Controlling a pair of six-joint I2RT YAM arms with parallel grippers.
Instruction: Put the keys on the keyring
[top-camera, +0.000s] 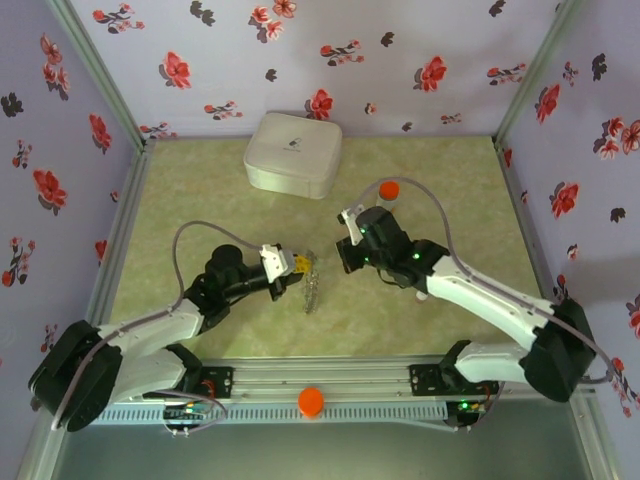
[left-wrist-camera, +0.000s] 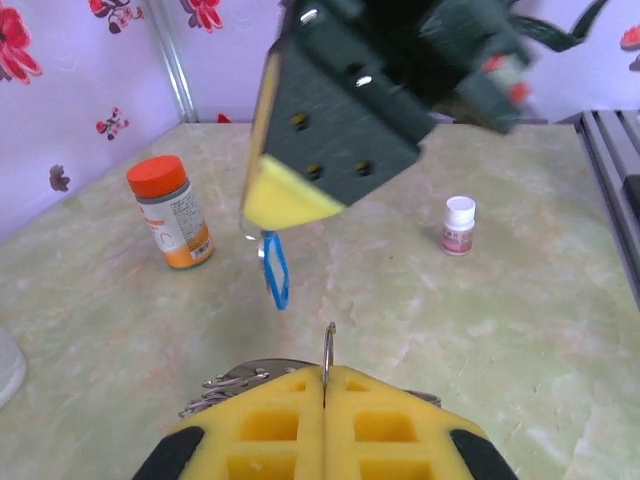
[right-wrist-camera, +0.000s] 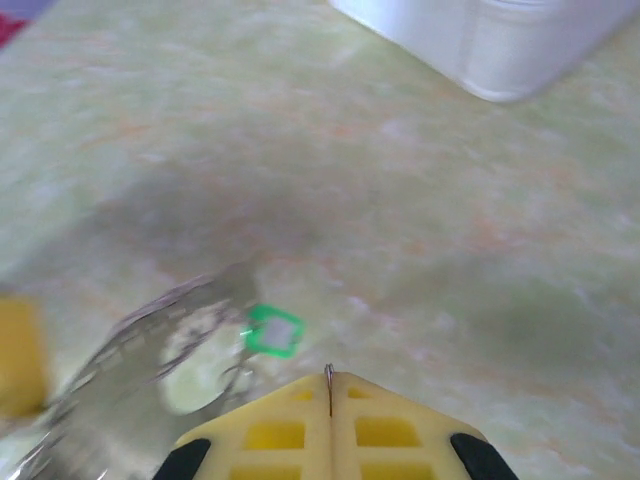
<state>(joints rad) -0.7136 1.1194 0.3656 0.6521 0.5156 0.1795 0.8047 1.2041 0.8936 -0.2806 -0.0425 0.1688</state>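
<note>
Left wrist view, starting on the left: left gripper (left-wrist-camera: 325, 385) clamped tight on the keyring (left-wrist-camera: 228, 380). Yellow fingers pressed together, a thin wire end poking up between them, grey chain hanging in the air at either side. From above, all of this near the middle of the surface, chain trailing toward the near edge.

Moving slightly left, just beyond that wire end: the blue key (left-wrist-camera: 275, 268), dangling in the air, close to the wire but not on it.

Now right, right wrist view: right gripper (right-wrist-camera: 329, 400), jaws closed as well, a sliver of metal nipped at the tips, most likely the blue key's shank. Below and ahead, the green key (right-wrist-camera: 272, 330) lying flat against the chain loop. Threaded or merely beside it? Cannot tell.

Off toward the far edge, the white box (top-camera: 293, 152) and, further right, the orange-capped bottle (top-camera: 388, 190), both well apart from the action.

Progress, by the look of it: ring gripped and presented, blue key in hand and lined up, nothing clearly threaded. Left to do: slipping the blue key over the wire end, then settling the green one.
</note>
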